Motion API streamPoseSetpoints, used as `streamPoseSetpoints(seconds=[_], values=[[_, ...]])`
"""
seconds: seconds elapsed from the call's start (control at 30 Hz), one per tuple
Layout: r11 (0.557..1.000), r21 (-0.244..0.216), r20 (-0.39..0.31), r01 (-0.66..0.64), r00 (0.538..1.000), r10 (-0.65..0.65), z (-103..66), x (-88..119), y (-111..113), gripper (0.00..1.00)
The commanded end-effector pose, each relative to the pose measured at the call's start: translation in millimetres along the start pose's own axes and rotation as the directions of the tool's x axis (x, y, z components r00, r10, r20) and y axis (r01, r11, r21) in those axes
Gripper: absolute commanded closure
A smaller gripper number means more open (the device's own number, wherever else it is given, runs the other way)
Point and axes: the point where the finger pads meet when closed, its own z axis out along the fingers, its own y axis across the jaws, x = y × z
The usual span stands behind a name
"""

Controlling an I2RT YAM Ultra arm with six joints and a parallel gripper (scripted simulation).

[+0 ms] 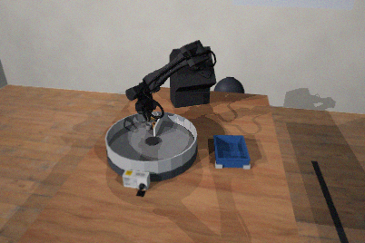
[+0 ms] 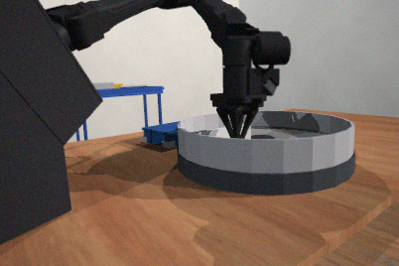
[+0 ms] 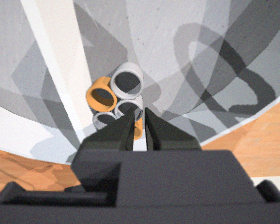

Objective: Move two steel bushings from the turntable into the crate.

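Plainly reaching down into the grey turntable (image 1: pixel 136 161), left of centre in the top view, with the blue crate (image 1: pixel 218 148) well apart on the wood to its right and showing nothing inside from this angle. Hangs near the tray's far wall in that view, because that is where the bushings sit bunched together.

Gripper (image 3: pixel 137 116) drawn narrow, jaws almost together with only a thin bright slit between, and gripping nothing. Tips poised just above the cluster, which fills the middle of the wrist view. Probably kept narrow to slip into a bore or over one thin wall rather than around a whole ring; a wide stance would foul the neighbours.

Cluster, as the wrist view gives it: a large pale steel bushing (image 3: pixel 126 93) uppermost, an orange bushing (image 3: pixel 93 92) touching it on the left, a smaller steel bushing (image 3: pixel 137 102) just ahead of the fingertips, and another grey bushing (image 3: pixel 97 119) at lower left. An orange sliver (image 3: pixel 137 127) beside the left finger, too hidden to name.

All stood on end: bores open upward toward the camera, axes upright, each short and wide. Suits a descent straight from above, as the exterior view shows the wrist set.
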Motion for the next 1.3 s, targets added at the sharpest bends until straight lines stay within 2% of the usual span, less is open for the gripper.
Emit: streamPoseSetpoints(seconds=[0.0,0.73,0.8,1.27], values=[[1.0,0.014,0.018,-0.006,1.0,0.006,-12.5,1.7,-1.3,0.87],[1.0,0.01,0.013,-0.013,1.0,0.013,-14.4,5.6,-0.1,0.87],[1.0,0.02,0.028,0.009,1.0,-0.009,-16.3,-3.3,-3.2,0.87],[1.0,0.021,0.03,0.01,0.999,-0.01,-16.3,-3.9,-3.5,0.87]])
